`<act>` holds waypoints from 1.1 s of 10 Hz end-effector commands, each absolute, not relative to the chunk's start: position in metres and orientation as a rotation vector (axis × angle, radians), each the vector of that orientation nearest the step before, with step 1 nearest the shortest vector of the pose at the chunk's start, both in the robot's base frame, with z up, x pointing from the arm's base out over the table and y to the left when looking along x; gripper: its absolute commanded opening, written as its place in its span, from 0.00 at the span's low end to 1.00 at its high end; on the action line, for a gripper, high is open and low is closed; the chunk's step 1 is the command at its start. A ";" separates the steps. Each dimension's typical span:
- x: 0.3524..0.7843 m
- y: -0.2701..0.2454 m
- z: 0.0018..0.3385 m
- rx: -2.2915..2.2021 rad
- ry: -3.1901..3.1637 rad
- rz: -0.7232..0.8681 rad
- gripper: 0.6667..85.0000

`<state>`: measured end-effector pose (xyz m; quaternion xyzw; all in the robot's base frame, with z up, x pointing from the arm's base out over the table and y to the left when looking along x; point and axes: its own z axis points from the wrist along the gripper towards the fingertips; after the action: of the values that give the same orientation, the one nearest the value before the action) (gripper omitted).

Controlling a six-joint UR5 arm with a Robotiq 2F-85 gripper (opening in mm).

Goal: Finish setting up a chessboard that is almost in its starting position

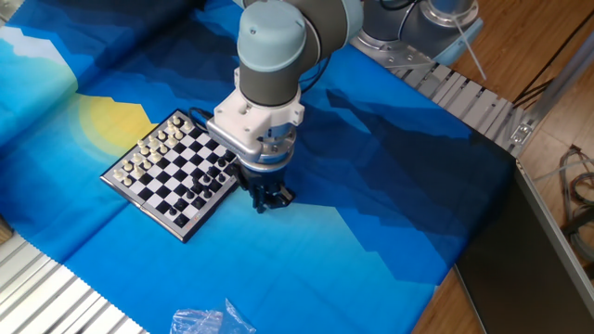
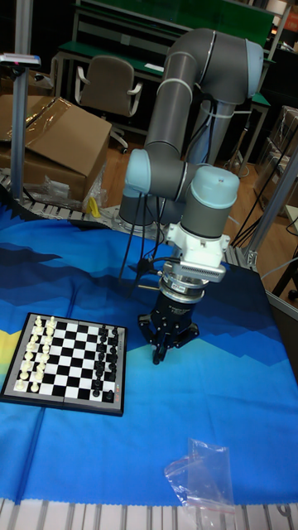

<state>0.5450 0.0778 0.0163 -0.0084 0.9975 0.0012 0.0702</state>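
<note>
Chessboard [image 2: 66, 363]: lay flat on the blue cloth [image 2: 207, 389] over the desk; white pieces along its far-from-arm side, black pieces on the side nearest the arm. Gripper [image 2: 157, 356]: pointed down just beside the chessboard's black-piece edge, fingers [image 1: 264, 205] drawn together, whether pinching anything could not be told. Clear plastic bag [image 2: 199, 476]: well apart from the chessboard, toward the cloth's front edge.

Even, bright indoor light; soft shadow under the arm [image 1: 278, 56]; both views slightly soft, no glare
</note>
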 end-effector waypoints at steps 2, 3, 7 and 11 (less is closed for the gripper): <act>0.550 0.068 0.029 -0.042 3.013 0.001 0.06; 0.552 0.063 0.035 -0.054 3.021 -0.004 0.06; 0.561 0.049 0.059 -0.081 3.047 -0.026 0.02; 0.569 0.030 0.067 -0.123 3.060 -0.034 0.01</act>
<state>0.5638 0.0394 0.0595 -0.0361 0.9983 -0.0151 0.0442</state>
